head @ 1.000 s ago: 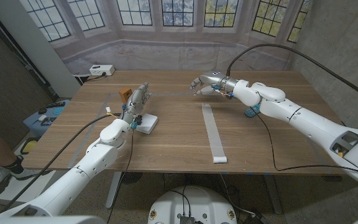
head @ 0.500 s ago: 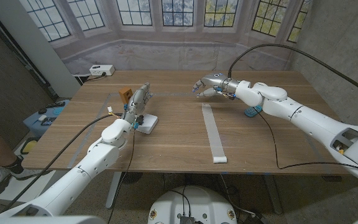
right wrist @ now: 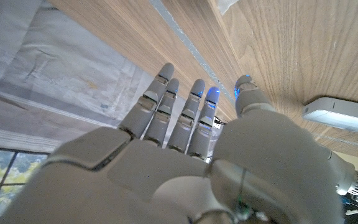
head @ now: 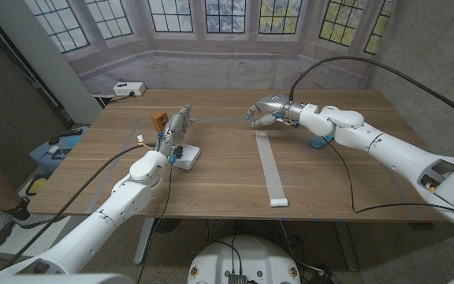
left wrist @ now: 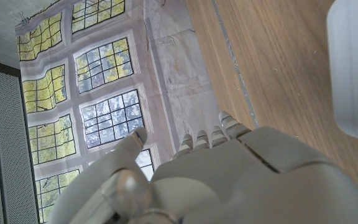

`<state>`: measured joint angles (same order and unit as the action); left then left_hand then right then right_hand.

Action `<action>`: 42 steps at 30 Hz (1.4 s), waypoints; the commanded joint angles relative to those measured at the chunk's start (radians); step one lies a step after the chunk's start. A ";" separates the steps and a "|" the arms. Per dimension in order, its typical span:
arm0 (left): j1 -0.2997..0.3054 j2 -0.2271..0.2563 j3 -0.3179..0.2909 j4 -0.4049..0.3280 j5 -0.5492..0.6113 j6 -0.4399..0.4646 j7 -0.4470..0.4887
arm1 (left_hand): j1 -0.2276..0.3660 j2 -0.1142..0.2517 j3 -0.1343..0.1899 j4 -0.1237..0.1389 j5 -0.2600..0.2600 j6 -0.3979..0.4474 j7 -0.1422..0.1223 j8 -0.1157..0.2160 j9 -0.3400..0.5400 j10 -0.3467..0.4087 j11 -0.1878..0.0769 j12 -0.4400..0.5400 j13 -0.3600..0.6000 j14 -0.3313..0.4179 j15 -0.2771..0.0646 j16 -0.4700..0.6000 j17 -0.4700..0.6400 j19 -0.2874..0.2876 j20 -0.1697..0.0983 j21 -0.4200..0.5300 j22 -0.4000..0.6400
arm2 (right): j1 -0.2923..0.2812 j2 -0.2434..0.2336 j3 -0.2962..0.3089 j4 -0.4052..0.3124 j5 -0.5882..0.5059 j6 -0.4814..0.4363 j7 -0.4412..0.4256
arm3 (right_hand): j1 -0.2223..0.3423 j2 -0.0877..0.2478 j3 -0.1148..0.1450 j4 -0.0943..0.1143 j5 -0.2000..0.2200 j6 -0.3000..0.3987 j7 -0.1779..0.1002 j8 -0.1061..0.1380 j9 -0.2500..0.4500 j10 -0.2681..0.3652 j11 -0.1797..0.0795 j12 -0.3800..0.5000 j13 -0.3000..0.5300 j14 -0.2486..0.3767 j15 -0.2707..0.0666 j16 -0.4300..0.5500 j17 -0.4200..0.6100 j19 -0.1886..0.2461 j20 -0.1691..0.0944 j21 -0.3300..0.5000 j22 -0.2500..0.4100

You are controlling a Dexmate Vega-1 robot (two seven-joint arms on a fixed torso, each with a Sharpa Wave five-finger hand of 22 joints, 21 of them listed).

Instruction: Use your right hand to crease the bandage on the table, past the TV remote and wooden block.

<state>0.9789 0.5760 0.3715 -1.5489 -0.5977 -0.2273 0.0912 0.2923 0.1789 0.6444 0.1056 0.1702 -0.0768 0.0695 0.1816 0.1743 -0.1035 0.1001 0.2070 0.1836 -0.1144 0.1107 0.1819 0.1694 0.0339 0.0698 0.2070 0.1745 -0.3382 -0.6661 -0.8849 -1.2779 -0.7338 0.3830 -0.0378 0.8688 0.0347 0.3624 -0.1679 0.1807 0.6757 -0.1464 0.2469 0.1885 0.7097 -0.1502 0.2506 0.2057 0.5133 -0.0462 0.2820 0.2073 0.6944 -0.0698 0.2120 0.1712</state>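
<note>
Bare counter [head: 227,177] is lying open between the white bandage strip [head: 271,167] and the white remote [head: 186,156]. The right robot hand [head: 265,110], fingers spread and holding nothing, is hovering just past the strip's far end, with open wood beneath it. The left robot hand [head: 176,126] is standing beside the remote, with the wooden block [head: 160,119] just beyond, crowding the counter's left side. A small blue object [head: 319,142] is sitting under the right forearm.

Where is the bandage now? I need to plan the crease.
In the head view, the bandage lies as a long strip at table centre, its far end just below the open right robot hand.
</note>
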 commanded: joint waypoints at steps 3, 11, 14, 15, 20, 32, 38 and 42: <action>0.007 0.000 0.005 -0.017 0.007 0.013 0.015 | 0.002 -0.001 0.005 -0.007 0.003 0.007 0.004 0.002 0.003 0.000 -0.003 -0.001 0.004 0.004 -0.001 -0.002 0.002 0.012 0.002 -0.002 0.002 | 0.034 0.011 -0.036 0.083 -0.040 0.047 -0.055 | 0.020 0.003 -0.003 0.000 -0.004 0.025 0.002 -0.001 0.002 0.022 0.001 0.003 0.003 0.018 -0.173 0.009 0.004 0.015 -0.072 0.005 0.005; 0.003 0.001 0.010 -0.031 0.018 0.022 0.024 | 0.002 -0.001 0.004 -0.008 0.003 0.008 0.002 0.002 0.003 0.000 0.000 -0.001 0.004 0.004 -0.001 -0.002 0.002 0.012 0.002 -0.003 0.002 | 0.058 0.015 -0.062 0.132 -0.063 0.079 -0.088 | 0.030 0.003 -0.006 -0.002 -0.003 0.036 0.003 -0.001 0.002 0.030 0.000 0.004 0.004 0.023 -0.175 0.009 0.005 0.019 -0.074 0.005 0.005; 0.001 -0.001 0.012 -0.031 0.019 0.023 0.025 | 0.002 -0.002 0.004 -0.009 0.003 0.008 0.002 0.002 0.003 0.000 -0.001 -0.001 0.004 0.004 -0.002 -0.002 0.002 0.012 0.002 -0.003 0.002 | 0.066 0.017 -0.070 0.148 -0.069 0.088 -0.099 | 0.034 0.003 -0.007 -0.002 -0.003 0.039 0.003 -0.001 0.002 0.033 -0.002 0.005 0.004 0.025 -0.175 0.010 0.006 0.020 -0.075 0.005 0.005; 0.000 -0.002 0.013 -0.031 0.020 0.023 0.025 | 0.002 -0.002 0.003 -0.009 0.003 0.008 0.003 0.002 0.003 0.000 -0.002 -0.001 0.004 0.004 -0.002 -0.002 0.002 0.012 0.002 -0.003 0.002 | 0.068 0.018 -0.072 0.152 -0.071 0.089 -0.104 | 0.035 0.003 -0.007 -0.003 -0.003 0.040 0.001 -0.001 0.002 0.035 0.001 0.005 0.005 0.025 -0.175 0.010 0.006 0.020 -0.075 0.005 0.005; -0.003 -0.005 0.018 -0.032 0.022 0.027 0.025 | 0.002 -0.002 0.003 -0.009 0.003 0.008 0.003 0.002 0.003 0.000 -0.001 -0.001 0.004 0.004 0.000 -0.002 0.002 0.012 0.003 -0.003 0.002 | 0.071 0.017 -0.083 0.166 -0.082 0.092 -0.124 | 0.046 0.005 -0.009 -0.003 -0.003 0.052 0.000 -0.001 0.002 0.044 -0.006 0.007 0.005 0.034 -0.176 0.013 0.008 0.023 -0.077 0.005 0.005; -0.012 -0.012 0.027 -0.027 0.026 0.030 0.024 | 0.002 -0.001 0.003 -0.011 0.003 0.008 0.002 0.001 0.003 -0.001 -0.004 -0.002 0.004 0.004 -0.001 -0.002 0.001 0.012 0.002 -0.004 0.002 | 0.076 0.021 -0.107 0.193 -0.091 0.099 -0.146 | 0.068 0.010 -0.011 -0.005 -0.003 0.074 -0.006 -0.002 0.002 0.064 -0.015 0.013 0.006 0.046 -0.179 0.016 0.011 0.027 -0.080 0.005 0.006; -0.006 -0.013 0.027 -0.031 0.027 0.030 0.029 | 0.002 -0.001 0.003 -0.012 0.003 0.008 0.002 0.002 0.003 0.000 -0.001 -0.002 0.004 0.004 0.000 -0.002 0.002 0.012 0.002 -0.004 0.002 | 0.086 0.031 -0.121 0.220 -0.095 0.109 -0.161 | 0.078 0.013 -0.013 -0.004 -0.003 0.084 -0.009 -0.003 0.003 0.072 -0.016 0.014 0.007 0.052 -0.179 0.018 0.013 0.029 -0.081 0.005 0.006; -0.002 -0.015 0.026 -0.033 0.028 0.027 0.034 | 0.002 -0.002 0.002 -0.012 0.003 0.008 0.002 0.002 0.003 0.000 -0.001 -0.001 0.004 0.004 0.001 -0.002 0.002 0.012 0.002 -0.004 0.002 | 0.092 0.039 -0.131 0.234 -0.101 0.113 -0.175 | 0.083 0.013 -0.015 -0.003 -0.003 0.088 -0.009 -0.003 0.003 0.074 -0.018 0.014 0.007 0.056 -0.179 0.020 0.014 0.030 -0.082 0.005 0.006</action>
<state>0.9712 0.5653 0.3955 -1.5774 -0.5732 -0.1990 0.1155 0.2923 0.1789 0.6468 0.1005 0.1702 -0.0768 0.0695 0.1816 0.1742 -0.1037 0.1001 0.2070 0.1836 -0.1144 0.1107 0.1819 0.1677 0.0393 0.0751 0.2042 0.1745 -0.2637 -0.6454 -0.9848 -1.0927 -0.8240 0.4821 -0.1844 0.9382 0.0468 0.3502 -0.1722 0.1807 0.7552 -0.1545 0.2470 0.1883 0.7750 -0.1635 0.2593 0.2072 0.5562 -0.0534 0.2973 0.2165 0.7159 -0.0733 0.2120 0.1746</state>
